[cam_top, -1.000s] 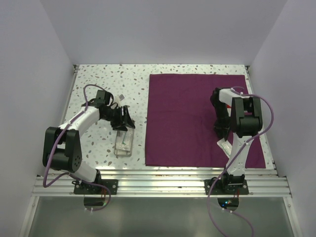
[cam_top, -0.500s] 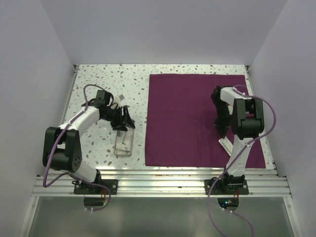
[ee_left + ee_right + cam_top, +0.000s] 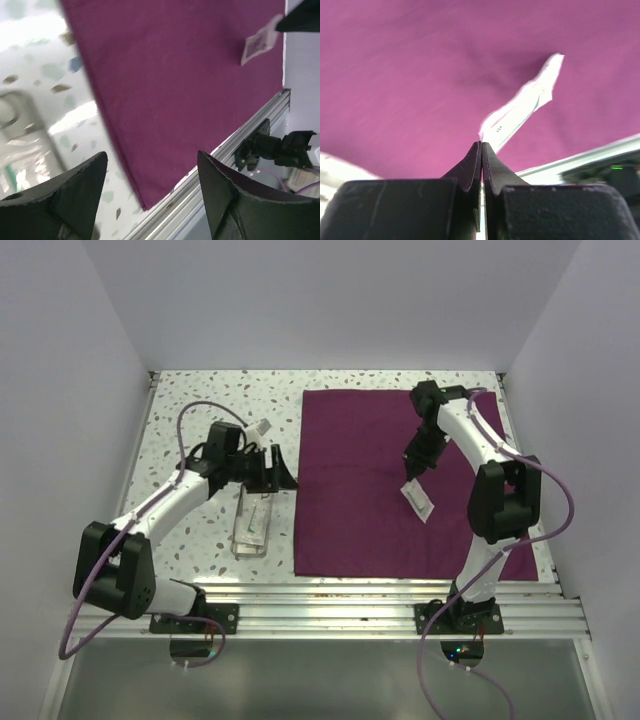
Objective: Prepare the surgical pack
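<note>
The dark magenta cloth [image 3: 360,460] of the surgical pack lies flat on the right half of the table. My right gripper [image 3: 411,469] hangs over its middle, shut on the corner of a white flat packet [image 3: 418,499] that dangles below it. In the right wrist view the jaws [image 3: 482,143] pinch the packet [image 3: 520,107] above the cloth [image 3: 410,75]. My left gripper [image 3: 283,473] is open and empty at the cloth's left edge. Its wrist view shows the wide-apart fingers [image 3: 150,155] over that edge [image 3: 175,75]. A small shiny rectangular tray [image 3: 253,525] rests on the speckled table left of the cloth.
White walls close in the table on the left, right and back. An aluminium rail [image 3: 320,605] runs along the near edge and carries both arm bases. A small white tag [image 3: 260,427] sits by the left wrist. Speckled tabletop [image 3: 190,400] stretches left of the cloth.
The right gripper shut on the packet near the cloth's right front, lifted it and carried it toward the middle. The left gripper left the tray, swung right to the cloth's edge and opened wider.
</note>
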You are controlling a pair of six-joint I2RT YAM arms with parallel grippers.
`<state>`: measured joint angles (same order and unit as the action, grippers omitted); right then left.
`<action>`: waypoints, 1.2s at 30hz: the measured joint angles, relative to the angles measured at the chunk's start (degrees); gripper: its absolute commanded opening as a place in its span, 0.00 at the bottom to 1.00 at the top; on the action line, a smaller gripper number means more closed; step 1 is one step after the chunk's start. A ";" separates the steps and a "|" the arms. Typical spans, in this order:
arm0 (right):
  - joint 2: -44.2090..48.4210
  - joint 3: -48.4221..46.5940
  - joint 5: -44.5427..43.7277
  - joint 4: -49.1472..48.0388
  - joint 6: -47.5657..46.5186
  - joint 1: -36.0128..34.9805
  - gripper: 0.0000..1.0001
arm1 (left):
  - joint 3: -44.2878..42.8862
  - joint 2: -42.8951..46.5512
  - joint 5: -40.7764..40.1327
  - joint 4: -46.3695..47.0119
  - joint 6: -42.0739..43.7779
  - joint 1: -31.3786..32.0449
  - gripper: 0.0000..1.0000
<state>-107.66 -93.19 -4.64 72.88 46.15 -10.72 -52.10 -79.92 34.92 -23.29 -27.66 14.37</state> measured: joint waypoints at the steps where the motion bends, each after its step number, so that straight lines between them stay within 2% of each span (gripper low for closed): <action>1: 0.00 0.11 1.84 -0.85 1.05 -0.48 0.00 | -0.04 0.55 -1.38 2.19 -0.50 2.45 0.78; 6: 0.00 0.20 7.72 -3.41 4.24 -2.19 0.00 | 0.35 1.14 -7.28 15.91 -2.54 14.73 0.86; 9: 0.13 0.20 9.94 -4.35 5.38 -2.49 0.00 | 0.90 -0.50 -10.43 25.18 -3.65 19.06 0.88; 15: 0.96 0.33 13.35 -5.64 7.06 -2.45 0.00 | -0.39 -13.97 -14.80 39.98 -4.76 25.42 0.88; 21: 2.03 0.92 15.26 -6.21 7.93 -2.40 0.00 | -3.19 -27.08 -16.90 46.27 -4.98 30.40 0.87; 29: 2.05 2.01 16.92 -6.86 8.52 -2.38 0.00 | -6.10 -29.64 -17.97 52.24 -6.36 32.02 0.84; 32: 2.05 2.05 17.51 -6.95 8.70 -2.38 0.00 | -8.11 -31.12 -17.75 54.53 -7.21 32.20 0.78; 34: 2.05 2.05 17.68 -6.97 8.72 -2.38 0.00 | -9.90 -32.79 -17.38 55.28 -7.45 32.33 0.70; 35: 2.05 2.08 17.70 -6.97 8.72 -2.38 0.00 | -10.97 -33.77 -17.22 55.28 -7.63 32.39 0.66; 36: 2.05 2.08 17.73 -6.97 8.74 -2.38 0.00 | -12.07 -34.71 -17.09 55.10 -7.74 32.44 0.55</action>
<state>-105.60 -91.11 13.08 65.91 54.89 -13.10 -64.16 -114.63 17.82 31.81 -35.40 46.81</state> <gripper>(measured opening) 0.009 0.690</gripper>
